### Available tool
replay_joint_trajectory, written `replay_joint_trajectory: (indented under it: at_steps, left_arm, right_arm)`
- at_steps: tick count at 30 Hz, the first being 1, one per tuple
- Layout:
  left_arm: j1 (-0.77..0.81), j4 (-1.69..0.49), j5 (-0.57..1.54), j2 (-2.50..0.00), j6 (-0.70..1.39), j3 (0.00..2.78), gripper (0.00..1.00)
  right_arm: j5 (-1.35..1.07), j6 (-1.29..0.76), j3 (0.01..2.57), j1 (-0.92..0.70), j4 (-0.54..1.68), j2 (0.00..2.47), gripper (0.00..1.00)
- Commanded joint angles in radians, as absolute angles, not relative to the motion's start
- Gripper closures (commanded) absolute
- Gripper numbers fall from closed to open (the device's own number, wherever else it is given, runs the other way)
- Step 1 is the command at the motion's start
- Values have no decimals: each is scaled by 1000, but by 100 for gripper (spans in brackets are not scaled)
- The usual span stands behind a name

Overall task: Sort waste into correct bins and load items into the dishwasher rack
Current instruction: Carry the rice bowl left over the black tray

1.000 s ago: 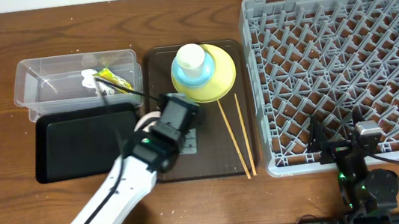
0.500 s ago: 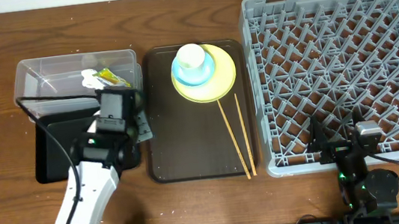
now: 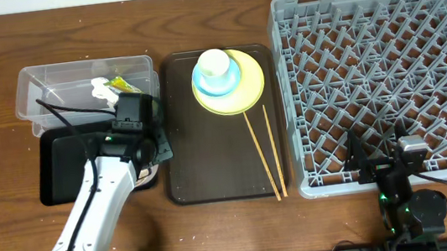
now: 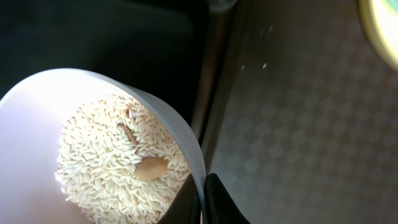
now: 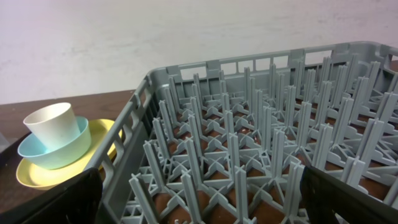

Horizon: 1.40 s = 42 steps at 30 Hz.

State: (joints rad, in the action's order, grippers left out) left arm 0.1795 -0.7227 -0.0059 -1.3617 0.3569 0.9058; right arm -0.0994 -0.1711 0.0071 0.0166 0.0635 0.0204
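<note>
No legible text, label, brand, number or sign anywhere. Print on the wrapper (image 3: 123, 84) in the tub (image 3: 57, 70) too small to read.

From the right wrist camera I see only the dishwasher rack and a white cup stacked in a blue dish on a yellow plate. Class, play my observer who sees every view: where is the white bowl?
Observer: The left gripper pinches the white bowl by its rim, over the edge of the black tray, next to the brown serving tray.
Operator: Is the bowl empty?
Observer: No. The left wrist view shows rice heaped inside it.
Operator: Any chopsticks about?
Observer: Two chopsticks lie on the brown serving tray, just left of the rack.
</note>
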Motion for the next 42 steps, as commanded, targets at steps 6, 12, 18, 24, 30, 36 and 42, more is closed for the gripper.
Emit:
replay_joint_trajectory:
  at_steps: [6,12,18,24,30,36,42]
  left_arm:
    - [175,-783,-7,-1368,333,930,94]
    - [175,-793,23,-1368,333,906,94]
    - [173,-755,27,-1362,333,907,94]
    - [150,-710,30,-1361,334,907,94]
    - [54,-667,102,-1361,333,906,94]
    - [-20,-657,221,-1361,332,901,94]
    - [-25,-714,259,-1361,333,896,94]
  right_arm:
    - [-98,-156,6,27,67,21,1]
    - [-97,-156,6,27,67,21,1]
    - [-97,-156,6,27,67,21,1]
    - [-97,-156,6,27,67,21,1]
    - [-98,-156,6,27,67,21,1]
    - [-97,-156,6,27,67,21,1]
    - [-97,-156,6,27,67,21,1]
